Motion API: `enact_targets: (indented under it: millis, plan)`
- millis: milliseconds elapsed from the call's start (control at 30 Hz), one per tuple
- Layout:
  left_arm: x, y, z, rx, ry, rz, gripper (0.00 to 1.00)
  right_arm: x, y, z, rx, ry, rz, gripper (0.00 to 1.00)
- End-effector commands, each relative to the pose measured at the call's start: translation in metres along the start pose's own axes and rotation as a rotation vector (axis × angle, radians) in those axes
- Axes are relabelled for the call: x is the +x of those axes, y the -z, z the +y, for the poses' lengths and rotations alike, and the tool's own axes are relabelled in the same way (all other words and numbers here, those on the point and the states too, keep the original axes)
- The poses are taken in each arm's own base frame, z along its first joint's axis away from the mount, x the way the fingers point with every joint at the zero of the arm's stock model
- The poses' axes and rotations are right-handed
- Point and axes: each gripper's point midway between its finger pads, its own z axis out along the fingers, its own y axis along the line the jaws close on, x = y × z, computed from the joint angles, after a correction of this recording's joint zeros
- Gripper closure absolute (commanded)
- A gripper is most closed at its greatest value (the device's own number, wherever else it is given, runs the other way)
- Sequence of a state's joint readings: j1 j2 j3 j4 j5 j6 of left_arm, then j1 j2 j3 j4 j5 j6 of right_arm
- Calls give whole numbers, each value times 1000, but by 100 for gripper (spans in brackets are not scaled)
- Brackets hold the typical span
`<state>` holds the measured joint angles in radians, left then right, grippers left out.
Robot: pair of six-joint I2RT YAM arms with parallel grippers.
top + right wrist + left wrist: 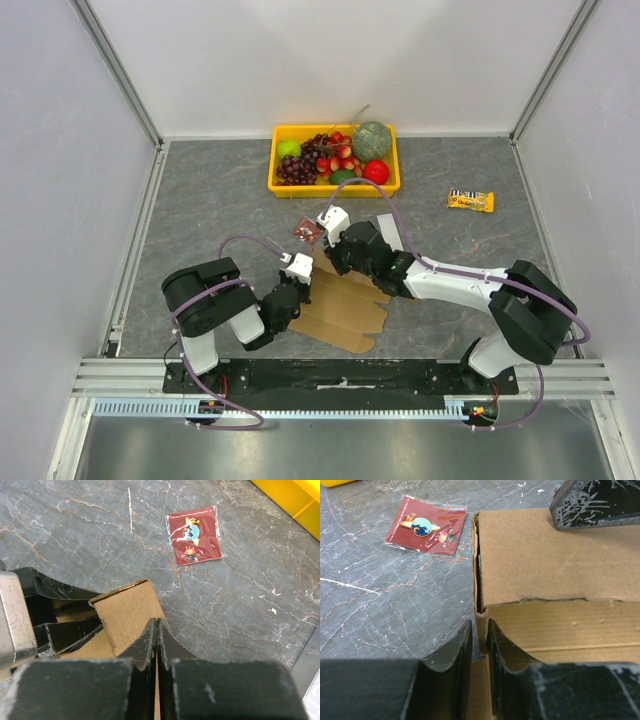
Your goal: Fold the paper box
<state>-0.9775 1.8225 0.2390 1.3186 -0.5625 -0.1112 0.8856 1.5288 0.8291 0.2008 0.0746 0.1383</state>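
Note:
The paper box (350,310) is brown cardboard, partly raised, lying between the two arms near the table's front. In the left wrist view one wall of the paper box (545,560) stands upright. My left gripper (479,625) has its jaws a little apart, with the lower corner edge of that wall in the narrow gap. From above, the left gripper (297,285) is at the sheet's left edge. My right gripper (158,621) is shut on the edge of a raised flap of the paper box (127,612). One of its fingers (600,502) shows at the top of the wall.
A small red pin card (307,232) in clear wrap lies just beyond the box. At the back stands a yellow tray (275,165) of fruit. A yellow snack bar (470,200) lies at the right. White walls enclose the grey table.

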Motion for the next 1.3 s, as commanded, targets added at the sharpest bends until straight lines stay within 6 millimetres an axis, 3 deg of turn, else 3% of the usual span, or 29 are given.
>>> enact_targets:
  millis: [0, 600, 767, 1033, 1267]
  plan:
    - [-39, -3, -8, 18, 103, -149, 75, 4, 5, 9, -52, 2, 21, 99]
    - [-41, -2, -9, 25, 108, -153, 72, 11, 8, 17, -109, 17, 54, 98]
    - [-45, 1, -9, 33, 115, -157, 65, 16, 8, 13, -84, 31, 75, 98]
    - [-55, 18, -9, 77, 157, -157, 37, 8, 8, 11, -79, 44, 66, 98]
    - [-56, 40, -16, 159, 223, -104, 34, 11, 7, 4, -39, 52, 73, 97]
